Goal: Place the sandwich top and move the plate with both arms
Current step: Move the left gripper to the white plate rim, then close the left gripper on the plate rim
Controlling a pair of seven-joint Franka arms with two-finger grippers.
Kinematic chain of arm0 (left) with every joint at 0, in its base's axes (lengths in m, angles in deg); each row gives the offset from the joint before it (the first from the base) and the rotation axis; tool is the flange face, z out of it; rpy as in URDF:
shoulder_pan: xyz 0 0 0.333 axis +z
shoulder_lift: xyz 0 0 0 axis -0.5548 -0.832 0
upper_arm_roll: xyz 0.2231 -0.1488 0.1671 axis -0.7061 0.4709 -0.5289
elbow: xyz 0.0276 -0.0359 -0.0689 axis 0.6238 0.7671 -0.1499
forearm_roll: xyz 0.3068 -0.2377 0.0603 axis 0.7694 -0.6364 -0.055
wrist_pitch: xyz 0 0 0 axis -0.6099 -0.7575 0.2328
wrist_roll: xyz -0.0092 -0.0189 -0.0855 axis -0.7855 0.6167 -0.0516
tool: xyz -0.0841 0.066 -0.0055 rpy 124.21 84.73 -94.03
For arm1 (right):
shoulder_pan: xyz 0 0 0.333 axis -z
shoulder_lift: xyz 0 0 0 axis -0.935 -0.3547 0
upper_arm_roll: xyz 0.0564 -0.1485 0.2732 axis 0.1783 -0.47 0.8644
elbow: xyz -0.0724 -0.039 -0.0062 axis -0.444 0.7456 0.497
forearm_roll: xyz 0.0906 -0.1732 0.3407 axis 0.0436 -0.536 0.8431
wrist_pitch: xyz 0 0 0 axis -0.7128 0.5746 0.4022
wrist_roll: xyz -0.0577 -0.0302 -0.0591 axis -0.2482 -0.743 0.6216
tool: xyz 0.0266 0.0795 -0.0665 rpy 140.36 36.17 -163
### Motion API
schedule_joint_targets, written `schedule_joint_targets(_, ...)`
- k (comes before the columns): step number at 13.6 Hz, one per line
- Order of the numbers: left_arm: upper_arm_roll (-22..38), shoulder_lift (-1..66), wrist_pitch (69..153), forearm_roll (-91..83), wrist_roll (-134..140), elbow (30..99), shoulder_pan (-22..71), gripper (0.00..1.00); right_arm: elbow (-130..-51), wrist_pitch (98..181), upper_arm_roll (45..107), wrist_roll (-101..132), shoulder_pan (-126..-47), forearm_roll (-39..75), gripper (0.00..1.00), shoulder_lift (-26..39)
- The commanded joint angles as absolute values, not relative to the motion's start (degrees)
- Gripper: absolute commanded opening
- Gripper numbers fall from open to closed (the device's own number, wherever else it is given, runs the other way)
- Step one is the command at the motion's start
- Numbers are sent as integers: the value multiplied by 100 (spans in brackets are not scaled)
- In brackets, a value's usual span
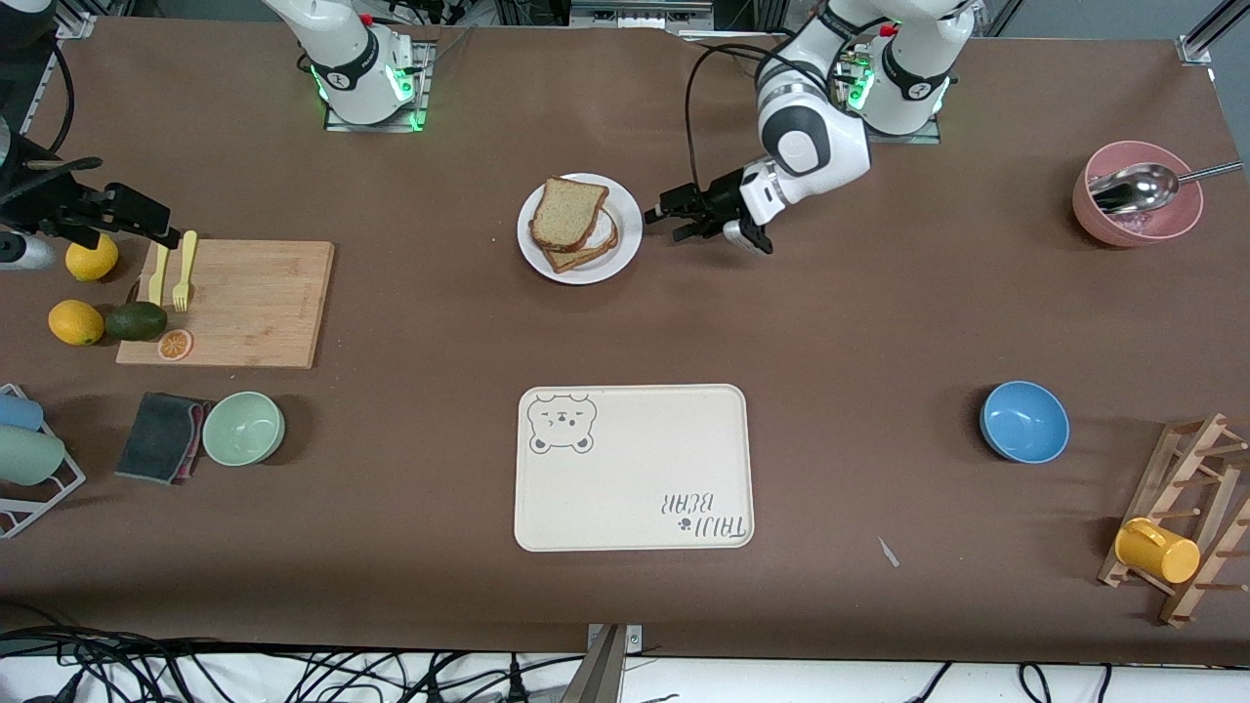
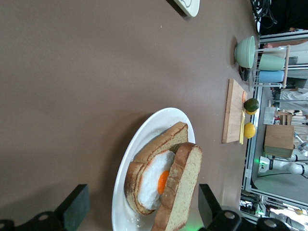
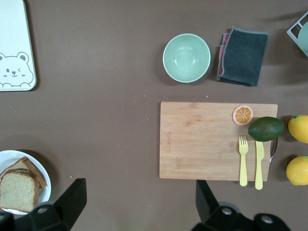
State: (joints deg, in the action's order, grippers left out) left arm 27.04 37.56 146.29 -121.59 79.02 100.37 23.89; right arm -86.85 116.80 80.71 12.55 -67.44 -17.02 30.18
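right gripper [image 1: 164, 232] [image 3: 139, 204]: up in the air at the right arm's end of the table, over the edge of the board; fingers [image 3: 72, 197] spread wide, nothing between them.
lemons [image 1: 76, 322] [image 3: 299, 169]: two on the table just below this gripper, with an avocado [image 1: 136, 320] [image 3: 265, 128] touching the one nearer the front camera.
board [image 1: 234, 303] [image 3: 202, 142]: wooden, flat on the table under the right gripper; a yellow fork [image 1: 182, 273] [image 3: 243, 161] and knife [image 1: 158, 275] [image 3: 259, 163] lie side by side on the end closest to that gripper, and an orange slice [image 1: 176, 344] [image 3: 242, 115] sits at its corner.
cloth [image 1: 161, 436] [image 3: 243, 57]: dark, folded, nearer the front camera than the board, just beside a green bowl [image 1: 243, 428] [image 3: 186, 57].
plate [image 1: 627, 232] [image 2: 144, 139] [image 3: 45, 185]: mid-table, just beside the left gripper's fingertips, well apart from the right gripper.
sandwich top [image 1: 568, 210] [image 2: 182, 185] [image 3: 17, 193]: on the plate, tilted, leaning on the egg slice [image 1: 592, 254] [image 2: 151, 179] and not lying square on it; no gripper touches it.
left gripper [image 1: 670, 221] [image 2: 142, 208]: low over the table, aimed sideways at the plate's rim; fingers [image 2: 74, 207] wide apart, the plate and bread in line with the gap, nothing gripped.
tray [image 1: 635, 469] [image 2: 188, 6] [image 3: 14, 33]: cream, bear print, well apart from both grippers, nearer the front camera than the plate.
blue bowl [image 1: 1023, 421]: well apart from the left gripper, toward the left arm's end of the table.
pink bowl [image 1: 1137, 193]: at that end too, holding a metal ladle [image 1: 1138, 186].
rack [image 1: 1187, 517]: wooden, at the corner, with a yellow mug [image 1: 1156, 551] on it.
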Motion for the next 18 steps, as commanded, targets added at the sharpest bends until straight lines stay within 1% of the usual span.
schedule_joint_targets(1,2683,3303,15207,-12653,8137,9439,1939,100,-8685,11648,8107,1188,-6746,-1711,100,3088)
schedule_joint_targets(3,2683,3066,15542,-12768,8146,9105,1780,100,-8685,11613,8107,1188,-6746,-1702,100,3088)
schedule_joint_targets(5,2657,2916,15613,-12777,8146,8963,1665,100,-8685,11622,8107,1188,-6746,-1702,100,3088)
schedule_joint_targets(12,2578,2802,15719,-12777,8304,8954,1700,100,-8676,11622,8116,1188,-6755,-1702,100,3088)
schedule_joint_targets(14,2578,2723,15719,-12786,8304,8954,1656,94,-8676,11622,8116,1196,-6755,-1702,100,3088)
schedule_joint_targets(15,2578,2705,15719,-12795,8313,8954,1647,93,-8676,11613,8116,1188,-6755,-1702,100,3088)
schedule_joint_targets(18,2578,2669,15719,-12856,8313,8963,1559,86,-8667,11613,8116,1196,-6755,-1719,100,3088)
